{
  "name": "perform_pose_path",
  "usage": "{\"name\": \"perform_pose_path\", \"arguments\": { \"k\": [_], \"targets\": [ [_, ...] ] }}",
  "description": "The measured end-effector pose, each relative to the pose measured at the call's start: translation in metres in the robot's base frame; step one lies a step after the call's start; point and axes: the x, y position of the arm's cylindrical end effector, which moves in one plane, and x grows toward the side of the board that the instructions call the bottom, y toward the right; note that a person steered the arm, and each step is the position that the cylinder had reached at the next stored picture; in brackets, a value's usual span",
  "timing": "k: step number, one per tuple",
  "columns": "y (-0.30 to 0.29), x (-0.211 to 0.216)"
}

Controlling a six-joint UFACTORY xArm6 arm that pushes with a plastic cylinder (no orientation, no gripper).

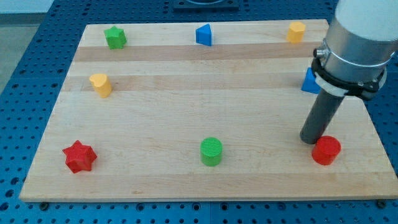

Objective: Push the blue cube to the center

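Observation:
The blue cube (308,81) sits near the board's right edge, and only its left part shows from behind the arm. My rod comes down from the grey arm body (354,43) at the view's upper right. My tip (310,140) rests on the board below the blue cube, well apart from it. The tip sits right beside the upper left of the red cylinder (326,150). I cannot tell if it touches that cylinder.
On the wooden board (186,112) are a green star (115,37) at top left and a blue triangular block (204,35) at top middle. A yellow block (296,31) is at top right, another yellow block (100,84) at left. A red star (79,156) and a green cylinder (211,151) are near the bottom.

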Motion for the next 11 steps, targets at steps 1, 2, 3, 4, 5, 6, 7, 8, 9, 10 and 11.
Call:
{"name": "perform_pose_path", "arguments": {
  "k": [1,2,3,4,5,6,7,8,9,10,11],
  "targets": [
    [0.000,0.000],
    [0.000,-0.014],
    [0.012,-0.037],
    [0.041,-0.055],
    [0.068,-0.074],
    [0.080,-0.095],
    [0.077,-0.118],
    [0.047,-0.128],
    [0.001,-0.128],
    [-0.050,-0.128],
    [-0.095,-0.128]
  ]
}}
